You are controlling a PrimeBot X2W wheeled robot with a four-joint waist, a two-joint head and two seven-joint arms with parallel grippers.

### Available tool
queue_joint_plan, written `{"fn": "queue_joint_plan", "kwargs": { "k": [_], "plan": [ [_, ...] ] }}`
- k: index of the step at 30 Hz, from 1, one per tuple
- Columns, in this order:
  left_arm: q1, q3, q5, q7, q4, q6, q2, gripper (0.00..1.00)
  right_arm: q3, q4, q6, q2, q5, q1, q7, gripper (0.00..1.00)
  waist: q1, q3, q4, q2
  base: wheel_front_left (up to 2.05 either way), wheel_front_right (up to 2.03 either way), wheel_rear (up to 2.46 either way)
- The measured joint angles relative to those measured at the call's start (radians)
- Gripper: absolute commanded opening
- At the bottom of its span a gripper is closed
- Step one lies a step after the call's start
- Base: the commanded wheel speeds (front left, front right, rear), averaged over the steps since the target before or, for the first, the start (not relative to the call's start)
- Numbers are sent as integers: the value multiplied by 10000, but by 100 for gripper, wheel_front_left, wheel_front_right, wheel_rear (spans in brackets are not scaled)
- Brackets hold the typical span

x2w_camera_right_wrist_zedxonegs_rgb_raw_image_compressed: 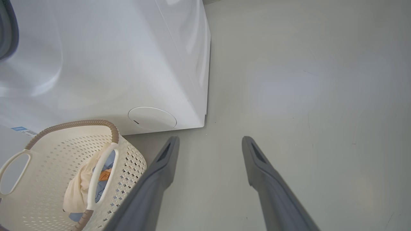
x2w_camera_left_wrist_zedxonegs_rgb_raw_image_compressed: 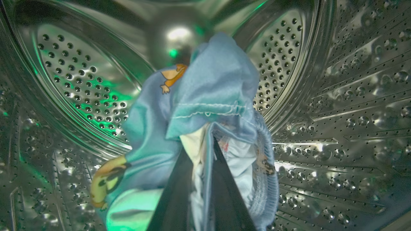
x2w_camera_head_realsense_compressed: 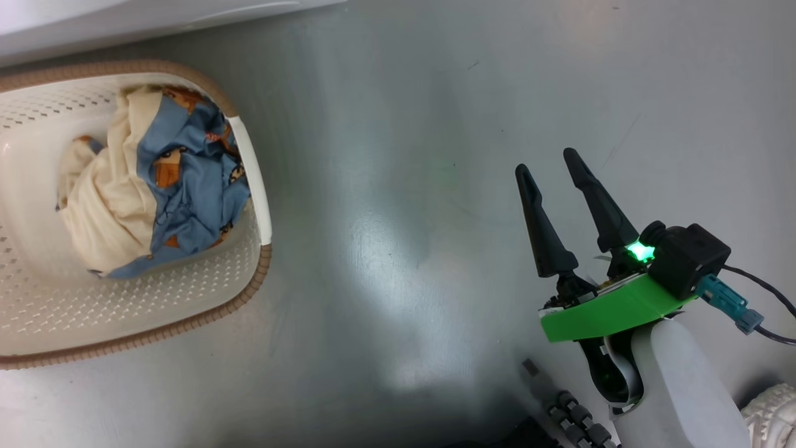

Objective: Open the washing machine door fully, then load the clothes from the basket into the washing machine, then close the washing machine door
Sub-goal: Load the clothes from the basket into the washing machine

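Note:
Inside the steel perforated drum (x2w_camera_left_wrist_zedxonegs_rgb_raw_image_compressed: 80, 80) of the washing machine (x2w_camera_right_wrist_zedxonegs_rgb_raw_image_compressed: 112, 64), my left gripper (x2w_camera_left_wrist_zedxonegs_rgb_raw_image_compressed: 205, 141) is shut on a light blue cloth with orange marks (x2w_camera_left_wrist_zedxonegs_rgb_raw_image_compressed: 218, 83), which bunches over the fingertips. The cream-white basket (x2w_camera_head_realsense_compressed: 205, 292) with a brown rim stands on the floor at the left, and more of the clothes (x2w_camera_head_realsense_compressed: 155, 186), blue and cream, lie in it. In the right wrist view the basket (x2w_camera_right_wrist_zedxonegs_rgb_raw_image_compressed: 41, 192) sits at the machine's front corner. My right gripper (x2w_camera_head_realsense_compressed: 546, 160) hangs open and empty over bare floor, well to the right of the basket. The washing machine door is out of view.
A strip of the white machine front (x2w_camera_head_realsense_compressed: 124, 18) runs along the top left. A round service flap (x2w_camera_right_wrist_zedxonegs_rgb_raw_image_compressed: 152, 118) and a blue sticker (x2w_camera_right_wrist_zedxonegs_rgb_raw_image_compressed: 19, 129) sit low on the machine. Grey floor (x2w_camera_head_realsense_compressed: 404, 186) spreads between basket and right gripper. Something pale and knitted (x2w_camera_head_realsense_compressed: 771, 410) lies at the lower right corner.

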State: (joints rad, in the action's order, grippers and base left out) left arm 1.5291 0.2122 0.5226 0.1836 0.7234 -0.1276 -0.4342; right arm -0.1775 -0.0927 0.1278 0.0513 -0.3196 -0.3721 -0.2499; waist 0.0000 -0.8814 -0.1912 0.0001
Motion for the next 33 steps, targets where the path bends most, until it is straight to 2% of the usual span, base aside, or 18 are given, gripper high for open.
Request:
{"fn": "queue_joint_plan", "kwargs": {
  "k": [6, 7, 8, 12, 17, 24, 33],
  "plan": [
    [3, 430, 431, -192, 669, 0, -54, 0, 6, -67, 0, 4, -2, -2, 2, 100, 0, 96, -30, 0, 0, 0, 0],
    [3, 443, 460, -278, 830, 0, -63, 21, 8, -77, 0, 4, -4, -3, 2, 100, 0, 121, -26, -1, 0, 0, 0],
    [2, 493, 460, -385, 984, 0, -71, 98, 15, -84, 0, 4, -6, -4, 2, 100, 1, 146, -19, 0, 0, 0, 0],
    [-35, 554, 539, -648, 1486, 15, -38, 100, 109, -90, 0, 4, -8, -8, 0, 100, 0, 260, 43, 0, 0, 0, 0],
    [-202, 700, 537, -125, 1691, 98, 215, 100, 318, -102, 0, 4, 0, -4, 0, 100, 0, 514, 176, 0, 0, 0, 0],
    [-1310, 878, 525, 481, 1942, 132, 796, 100, 403, -203, 0, 6, 90, 36, 0, 100, 1, 1136, 398, 0, 0, 0, 0],
    [-2810, 830, 533, 692, 1791, 186, 1287, 100, 585, -441, 0, 10, 190, 296, 2, 100, 0, 2177, 742, -1, 0, 0, 0]
  ]
}}
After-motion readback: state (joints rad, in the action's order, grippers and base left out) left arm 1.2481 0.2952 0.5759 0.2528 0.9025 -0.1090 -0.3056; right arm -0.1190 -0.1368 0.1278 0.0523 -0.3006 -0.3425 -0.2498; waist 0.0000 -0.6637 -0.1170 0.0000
